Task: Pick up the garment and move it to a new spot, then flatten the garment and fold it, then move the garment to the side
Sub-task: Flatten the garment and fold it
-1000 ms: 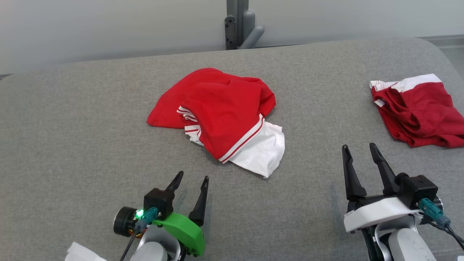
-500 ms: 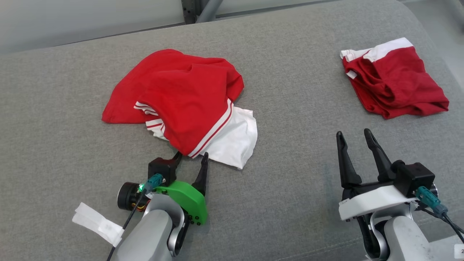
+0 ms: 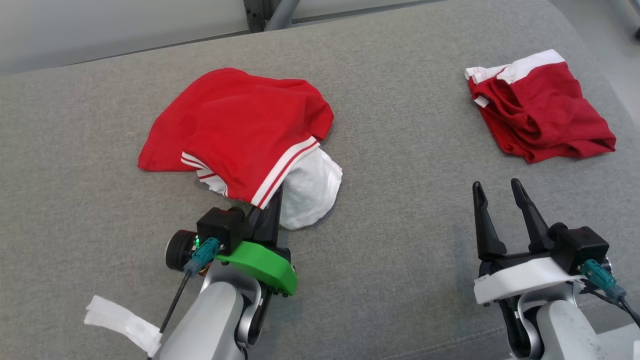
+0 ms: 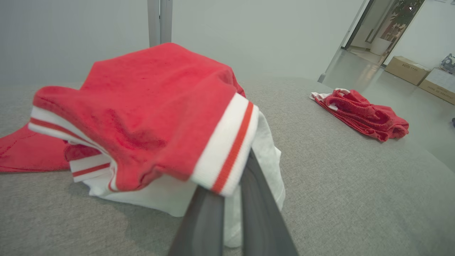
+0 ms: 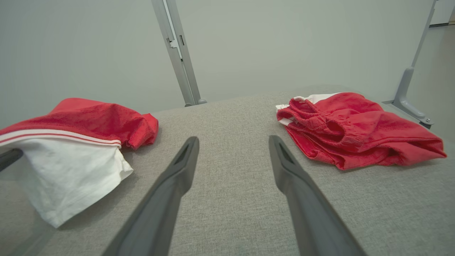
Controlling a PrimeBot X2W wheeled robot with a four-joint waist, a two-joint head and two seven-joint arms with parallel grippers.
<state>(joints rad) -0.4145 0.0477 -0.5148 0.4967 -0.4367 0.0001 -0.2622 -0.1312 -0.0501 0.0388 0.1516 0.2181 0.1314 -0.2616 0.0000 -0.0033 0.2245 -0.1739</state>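
Seemingly, left fingers (image 3: 272, 217) pinch the striped hem of the red garment (image 3: 240, 125); right fingers (image 3: 484, 225) stand wide, empty.

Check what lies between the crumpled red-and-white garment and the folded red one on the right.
Nothing: only bare grey cushion separates the crumpled garment from the folded red garment, per the head and right wrist views.

Grey fabric surface (image 3: 400, 125); pale wall (image 5: 106, 42) (metal post (image 5: 176, 53)); cardboard boxes (image 4: 407, 69).

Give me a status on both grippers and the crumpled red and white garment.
Left gripper shut on near hem of crumpled garment. Right gripper open, holding nothing. Second red garment far right, out of the way.
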